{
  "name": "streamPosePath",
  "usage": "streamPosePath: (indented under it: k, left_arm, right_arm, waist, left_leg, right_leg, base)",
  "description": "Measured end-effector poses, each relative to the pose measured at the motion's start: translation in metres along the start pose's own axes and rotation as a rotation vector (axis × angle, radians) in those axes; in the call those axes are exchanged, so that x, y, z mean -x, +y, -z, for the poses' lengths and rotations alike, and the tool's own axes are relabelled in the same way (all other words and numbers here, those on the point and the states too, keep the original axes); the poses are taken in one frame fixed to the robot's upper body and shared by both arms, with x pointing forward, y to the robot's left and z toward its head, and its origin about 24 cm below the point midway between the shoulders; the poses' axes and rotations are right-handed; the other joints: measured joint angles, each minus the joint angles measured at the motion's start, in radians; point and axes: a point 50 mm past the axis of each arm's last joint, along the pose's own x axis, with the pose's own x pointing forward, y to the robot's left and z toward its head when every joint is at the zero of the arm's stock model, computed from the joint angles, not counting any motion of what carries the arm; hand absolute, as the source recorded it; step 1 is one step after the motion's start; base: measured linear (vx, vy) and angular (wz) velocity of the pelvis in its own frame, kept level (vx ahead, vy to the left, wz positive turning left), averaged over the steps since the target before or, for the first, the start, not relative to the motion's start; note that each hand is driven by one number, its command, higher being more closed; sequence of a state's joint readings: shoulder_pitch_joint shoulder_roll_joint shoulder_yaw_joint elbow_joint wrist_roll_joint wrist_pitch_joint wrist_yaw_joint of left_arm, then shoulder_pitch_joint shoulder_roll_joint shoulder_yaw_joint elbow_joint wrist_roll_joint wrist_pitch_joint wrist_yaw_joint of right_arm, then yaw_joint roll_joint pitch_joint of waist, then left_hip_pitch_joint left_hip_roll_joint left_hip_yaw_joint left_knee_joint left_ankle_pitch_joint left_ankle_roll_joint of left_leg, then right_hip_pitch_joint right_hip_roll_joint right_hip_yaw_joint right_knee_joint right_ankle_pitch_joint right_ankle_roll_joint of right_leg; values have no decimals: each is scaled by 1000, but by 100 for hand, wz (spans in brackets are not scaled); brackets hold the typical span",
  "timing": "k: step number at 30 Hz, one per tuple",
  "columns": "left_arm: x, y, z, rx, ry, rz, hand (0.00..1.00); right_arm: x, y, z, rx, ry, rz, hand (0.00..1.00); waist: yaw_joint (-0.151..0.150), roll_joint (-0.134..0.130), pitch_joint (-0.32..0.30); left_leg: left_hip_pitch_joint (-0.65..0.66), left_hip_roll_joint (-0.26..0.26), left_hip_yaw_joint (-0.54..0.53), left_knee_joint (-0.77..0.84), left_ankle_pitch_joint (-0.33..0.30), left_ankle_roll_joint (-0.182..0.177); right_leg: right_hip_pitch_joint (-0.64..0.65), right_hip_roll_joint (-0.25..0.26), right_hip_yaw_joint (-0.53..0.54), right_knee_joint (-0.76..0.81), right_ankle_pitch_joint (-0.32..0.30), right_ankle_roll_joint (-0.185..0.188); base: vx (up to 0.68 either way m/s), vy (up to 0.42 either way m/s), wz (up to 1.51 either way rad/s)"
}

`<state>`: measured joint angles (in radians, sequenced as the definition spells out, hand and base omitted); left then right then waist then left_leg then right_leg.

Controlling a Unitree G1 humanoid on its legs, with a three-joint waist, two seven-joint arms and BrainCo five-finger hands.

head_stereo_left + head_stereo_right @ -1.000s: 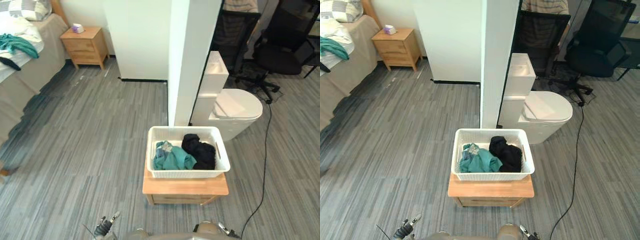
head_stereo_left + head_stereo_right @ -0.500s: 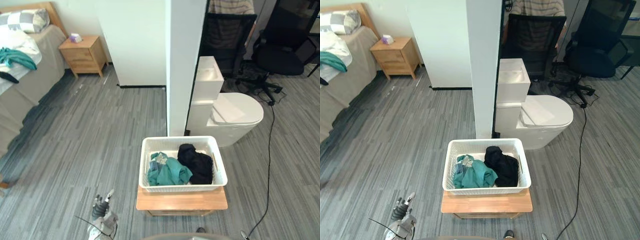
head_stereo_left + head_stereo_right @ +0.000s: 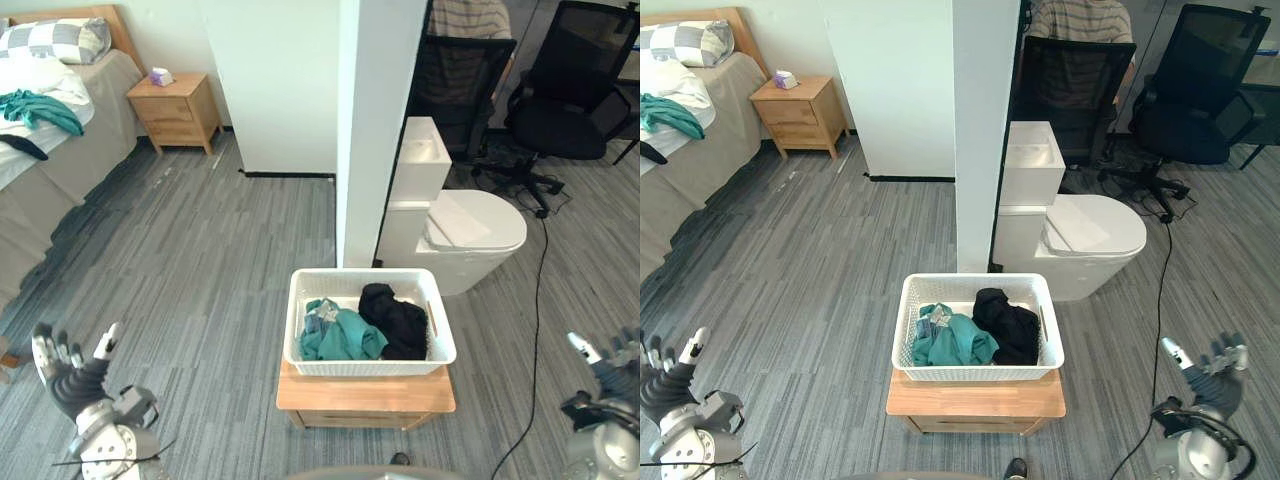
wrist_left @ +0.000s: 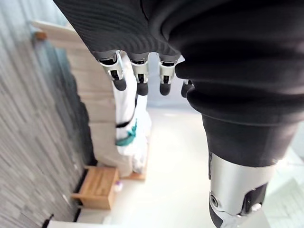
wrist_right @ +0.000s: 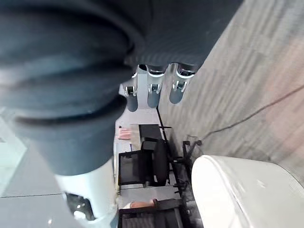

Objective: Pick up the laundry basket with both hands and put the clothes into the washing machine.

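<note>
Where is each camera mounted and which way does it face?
Left eye view: head, looking down at white slatted laundry basket on low wooden stand; left hand and right hand in lower corners.
Right eye view: head, shares that scene.
Left wrist view: past its fingers, wooden nightstand.
Right wrist view: past its fingers, white toilet.

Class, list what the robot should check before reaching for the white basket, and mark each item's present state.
1. Left hand open and empty: ok.
2. Right hand open and empty: ok.
3. Laundry basket level on wooden stand: ok.
4. Clothes inside the basket's rim: ok.
5. Hands beside the basket's ends: not ok, both hang low, far out to each side.
</note>
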<state>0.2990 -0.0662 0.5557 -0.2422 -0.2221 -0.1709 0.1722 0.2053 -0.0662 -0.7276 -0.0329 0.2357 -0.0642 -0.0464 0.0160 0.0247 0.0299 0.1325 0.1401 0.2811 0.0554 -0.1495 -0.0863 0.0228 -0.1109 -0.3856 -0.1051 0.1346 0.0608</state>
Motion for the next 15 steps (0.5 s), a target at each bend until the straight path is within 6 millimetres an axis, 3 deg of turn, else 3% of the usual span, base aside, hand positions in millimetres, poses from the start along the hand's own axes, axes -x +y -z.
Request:
streamPosePath:
  k: [5, 7, 10, 15]
  left_arm:
    - [-19, -61, -1, 13, 12, 342, 0]
    - [-33, -104, -3, 30, 11, 520, 0]
    - [-44, -155, -13, 87, 16, 681, 0]
    - [-58, -206, -27, 92, 30, 774, 0]
  right_arm:
    - [-50, 32, -14, 12, -18, -117, 0]
    - [-80, 65, -34, 10, -39, -238, 0]
    - [-109, 102, -61, -21, -50, -332, 0]
    - [-127, 125, -80, -108, -13, -353, 0]
  waist:
    - [-3, 12, 9]
    - [-7, 19, 65]
    - [-5, 17, 168]
    - [-1, 13, 255]
  left_leg:
    - [-103, -3, 12, 44, 0, 0]
    - [-174, -10, 8, 85, 1, 1]
    - [-277, -1, -10, 158, 0, 1]
    - [-405, 20, -42, 256, -6, 3]
  right_leg:
    - [-97, -7, 27, 4, 36, -14]
    - [-150, -13, 34, 5, 61, -24]
    - [-216, -14, 30, 5, 88, -36]
    - [-294, -6, 24, 6, 118, -43]
  base:
    - [-66, -9, -14]
    - [-128, -8, -5]
    - [-187, -32, 7]
    - [-113, 8, 10]
